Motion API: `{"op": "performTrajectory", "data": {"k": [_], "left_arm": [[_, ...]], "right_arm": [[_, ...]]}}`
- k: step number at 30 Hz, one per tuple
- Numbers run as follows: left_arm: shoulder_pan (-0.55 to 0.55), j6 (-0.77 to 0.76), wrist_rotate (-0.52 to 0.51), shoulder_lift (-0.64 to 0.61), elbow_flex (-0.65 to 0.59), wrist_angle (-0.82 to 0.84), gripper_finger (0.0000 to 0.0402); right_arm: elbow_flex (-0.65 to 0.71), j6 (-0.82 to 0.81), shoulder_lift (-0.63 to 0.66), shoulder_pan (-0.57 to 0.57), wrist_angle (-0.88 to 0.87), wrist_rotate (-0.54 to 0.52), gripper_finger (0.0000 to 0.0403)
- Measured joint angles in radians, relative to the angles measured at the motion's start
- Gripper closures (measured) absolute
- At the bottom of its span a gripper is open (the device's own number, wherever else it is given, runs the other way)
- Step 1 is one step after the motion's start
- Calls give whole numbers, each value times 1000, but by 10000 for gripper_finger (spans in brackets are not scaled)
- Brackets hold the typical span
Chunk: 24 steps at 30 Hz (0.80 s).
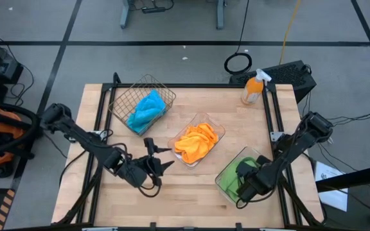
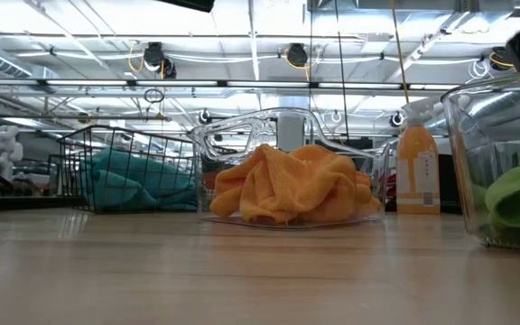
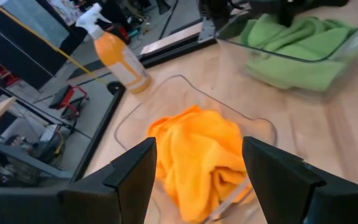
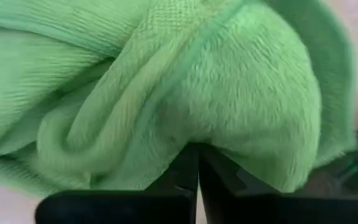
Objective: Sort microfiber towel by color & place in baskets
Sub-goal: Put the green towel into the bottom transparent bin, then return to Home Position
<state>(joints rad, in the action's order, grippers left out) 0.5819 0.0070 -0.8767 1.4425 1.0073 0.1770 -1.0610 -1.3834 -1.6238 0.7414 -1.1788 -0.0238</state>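
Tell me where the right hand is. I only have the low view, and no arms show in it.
Observer: The right hand is down in the clear tray, on the green towel.
Operator: Closed?
Observer: Yes. Its fingers are shut, with the tips against the towel. I can't tell if a fold is pinched.
Operator: Left hand?
Observer: The left hand is open and holds nothing. It is above bare table, beside the middle tray with the orange towel.
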Motion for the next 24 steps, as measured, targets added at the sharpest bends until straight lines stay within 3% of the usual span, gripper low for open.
{"op": "performTrajectory", "data": {"k": [4, 7, 13, 17, 21, 24], "left_arm": [[-20, 28, -4, -41, 0, 32, 157], [-39, 67, 11, -92, 0, 37, 157], [-101, 167, 215, -246, 0, 33, 160], [-153, 220, 370, -342, 0, 33, 183], [-219, 236, 498, -406, 0, 19, 217], [-272, 236, 511, -418, 0, 34, 242]], "right_arm": [[-94, -8, 0, 7, -98, -11, 402], [-191, 13, 1, 19, -177, -100, 401], [-359, 269, 1, 29, -202, -522, 402], [-382, 483, 25, 13, -178, -748, 402], [-364, 649, 113, -53, -143, -785, 402], [-295, 788, 207, -88, -58, -786, 402]]}}
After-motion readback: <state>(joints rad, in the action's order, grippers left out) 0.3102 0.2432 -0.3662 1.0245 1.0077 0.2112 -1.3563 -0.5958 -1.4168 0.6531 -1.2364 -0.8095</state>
